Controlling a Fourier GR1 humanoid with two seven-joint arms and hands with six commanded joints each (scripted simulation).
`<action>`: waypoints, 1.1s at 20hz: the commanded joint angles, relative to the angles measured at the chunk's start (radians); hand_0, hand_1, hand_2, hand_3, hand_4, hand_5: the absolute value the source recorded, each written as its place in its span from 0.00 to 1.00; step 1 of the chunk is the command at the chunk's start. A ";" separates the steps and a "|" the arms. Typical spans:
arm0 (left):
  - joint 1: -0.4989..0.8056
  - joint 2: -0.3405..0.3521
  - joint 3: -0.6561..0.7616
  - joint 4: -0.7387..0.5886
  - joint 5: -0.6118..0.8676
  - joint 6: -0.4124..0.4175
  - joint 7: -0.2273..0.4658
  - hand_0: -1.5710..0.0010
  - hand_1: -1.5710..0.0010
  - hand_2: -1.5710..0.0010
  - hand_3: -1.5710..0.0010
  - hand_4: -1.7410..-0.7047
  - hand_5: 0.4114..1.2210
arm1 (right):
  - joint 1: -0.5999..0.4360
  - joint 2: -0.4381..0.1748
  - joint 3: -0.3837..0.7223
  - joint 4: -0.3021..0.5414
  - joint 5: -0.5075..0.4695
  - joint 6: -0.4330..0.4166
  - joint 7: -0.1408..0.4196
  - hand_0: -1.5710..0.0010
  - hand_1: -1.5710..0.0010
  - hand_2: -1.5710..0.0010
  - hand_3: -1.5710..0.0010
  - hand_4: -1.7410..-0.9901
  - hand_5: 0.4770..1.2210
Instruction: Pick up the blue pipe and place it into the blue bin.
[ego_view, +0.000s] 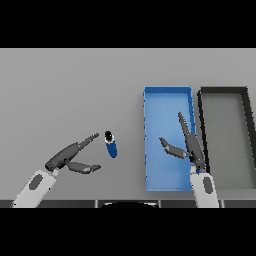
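Observation:
The blue pipe (111, 145) is a short blue cylinder with a dark open end, standing upright on the grey table a little left of the blue bin (155, 140). My left hand (70, 156) rests low on the left with straight fingers reaching toward the pipe, the fingertips a short way from its dark end and the thumb spread below; it holds nothing. My right hand (189, 145) hovers over the right half of the blue bin, fingers straight and pointing away, thumb out to the left, with nothing in it.
A dark grey bin (248, 135) with a black rim stands right beside the blue bin, at the table's right edge. Grey tabletop stretches across the left and far side.

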 joint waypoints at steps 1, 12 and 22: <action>-0.015 -0.027 -0.016 0.009 -0.015 0.007 0.011 1.00 1.00 1.00 1.00 0.61 0.06 | -0.009 -0.002 -0.006 0.006 -0.005 0.001 0.017 1.00 1.00 1.00 1.00 0.70 0.13; -0.110 -0.250 -0.054 0.212 -0.060 0.059 -0.034 1.00 1.00 1.00 1.00 0.58 0.10 | 0.011 0.000 -0.014 -0.005 -0.021 0.005 -0.003 1.00 1.00 1.00 1.00 0.72 0.10; -0.166 -0.396 -0.037 0.333 -0.009 0.055 -0.108 0.97 0.84 0.73 0.78 0.46 0.33 | 0.008 -0.007 -0.024 0.005 -0.029 0.012 -0.008 1.00 1.00 1.00 1.00 0.73 0.11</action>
